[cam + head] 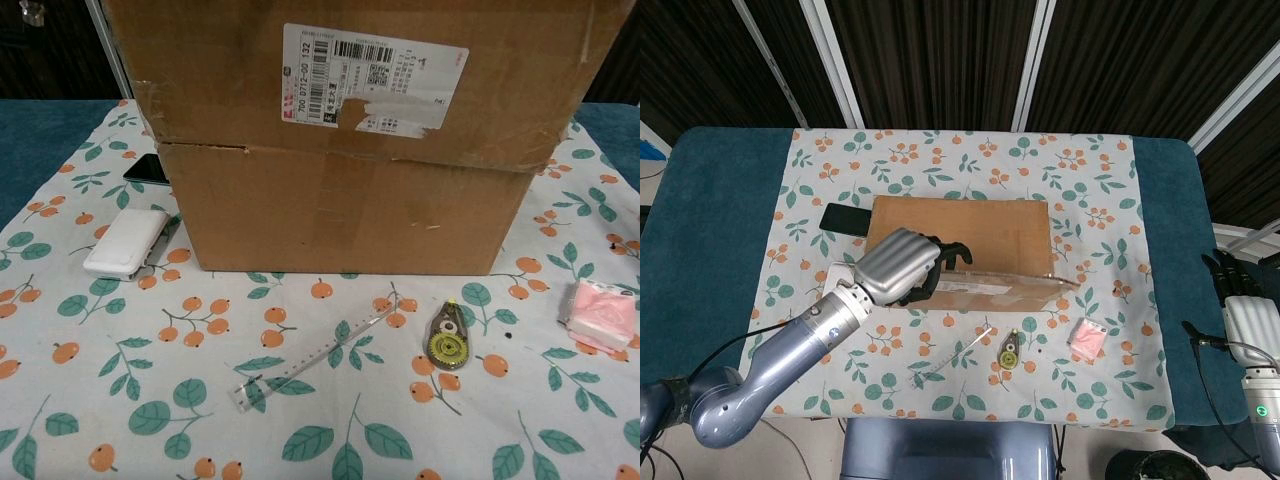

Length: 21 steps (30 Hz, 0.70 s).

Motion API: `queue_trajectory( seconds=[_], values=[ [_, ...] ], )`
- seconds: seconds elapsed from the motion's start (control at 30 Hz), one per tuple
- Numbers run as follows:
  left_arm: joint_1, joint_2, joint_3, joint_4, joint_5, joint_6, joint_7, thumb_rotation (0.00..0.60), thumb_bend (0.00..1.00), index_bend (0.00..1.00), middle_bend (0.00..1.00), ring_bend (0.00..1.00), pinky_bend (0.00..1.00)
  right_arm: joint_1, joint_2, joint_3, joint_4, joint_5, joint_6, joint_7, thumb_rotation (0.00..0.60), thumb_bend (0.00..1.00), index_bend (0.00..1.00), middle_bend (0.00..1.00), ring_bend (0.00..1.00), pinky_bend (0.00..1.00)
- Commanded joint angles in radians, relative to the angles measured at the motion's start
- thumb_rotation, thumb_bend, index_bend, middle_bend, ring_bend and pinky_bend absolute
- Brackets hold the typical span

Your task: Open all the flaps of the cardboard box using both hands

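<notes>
The head view looks steeply down from high above the near edge of the worktop [710, 250], taking in the whole floral cloth and the dark curtains behind. The chest view sits low and close, facing slantwise down across the cloth at the front wall of the brown cardboard box [340, 215]. Both views share that box [960, 235], the clear plastic ruler [315, 357] [952, 357] before it and the yellow-wheeled tape dispenser [444, 343] [1008, 352].
</notes>
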Motion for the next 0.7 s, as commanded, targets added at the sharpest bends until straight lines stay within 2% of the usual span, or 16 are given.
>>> queue_trajectory(
  seconds=[0.03, 0.27, 0.33, 0.4, 0.47, 0.53, 0.6, 0.63, 0.7],
  values=[
    [0.025, 0.026, 0.012, -0.056, 0.034, -0.015, -0.035, 0.600, 0.89, 0.31, 0.46, 0.41, 0.50, 0.000, 0.000, 0.000, -0.001, 0.000, 0.000, 0.000, 0.600, 0.25, 0.00, 0.00, 0.00, 0.18],
    [0.066, 0.074, 0.035, -0.127, 0.105, -0.032, -0.080, 0.600, 0.87, 0.30, 0.45, 0.41, 0.50, 0.000, 0.001, -0.001, -0.004, 0.000, -0.003, 0.000, 0.600, 0.25, 0.00, 0.00, 0.00, 0.18],
    [0.077, 0.086, 0.039, -0.140, 0.119, -0.034, -0.095, 0.600, 0.83, 0.30, 0.45, 0.41, 0.50, 0.001, 0.001, -0.002, -0.004, 0.000, -0.004, -0.001, 0.600, 0.25, 0.00, 0.00, 0.00, 0.18],
    [0.090, 0.096, 0.042, -0.148, 0.137, -0.029, -0.108, 0.600, 0.75, 0.28, 0.43, 0.39, 0.48, 0.001, 0.001, -0.002, -0.005, 0.000, -0.004, -0.003, 0.600, 0.25, 0.00, 0.00, 0.00, 0.18],
    [0.114, 0.106, 0.049, -0.151, 0.168, -0.005, -0.114, 0.600, 0.62, 0.24, 0.35, 0.33, 0.44, 0.000, 0.001, -0.002, -0.007, 0.001, -0.003, -0.003, 0.600, 0.25, 0.00, 0.00, 0.00, 0.18],
    [0.150, 0.106, 0.062, -0.148, 0.207, 0.042, -0.116, 0.600, 0.46, 0.14, 0.19, 0.20, 0.33, -0.001, 0.003, -0.002, -0.008, 0.002, -0.003, -0.005, 0.600, 0.25, 0.00, 0.00, 0.00, 0.18],
    [0.187, 0.101, 0.082, -0.142, 0.236, 0.092, -0.110, 0.600, 0.35, 0.05, 0.06, 0.08, 0.22, -0.001, 0.003, -0.001, -0.009, 0.004, -0.004, -0.005, 0.600, 0.25, 0.00, 0.00, 0.00, 0.18],
    [0.208, 0.099, 0.095, -0.134, 0.246, 0.119, -0.102, 0.600, 0.31, 0.02, 0.02, 0.03, 0.17, -0.001, 0.004, -0.001, -0.010, 0.006, -0.005, -0.005, 0.600, 0.25, 0.00, 0.00, 0.00, 0.18],
    [0.255, 0.090, 0.124, -0.116, 0.279, 0.188, -0.078, 0.600, 0.25, 0.00, 0.00, 0.00, 0.13, -0.001, 0.005, 0.000, -0.012, 0.008, -0.006, -0.009, 0.600, 0.25, 0.00, 0.00, 0.00, 0.18]
  ],
)
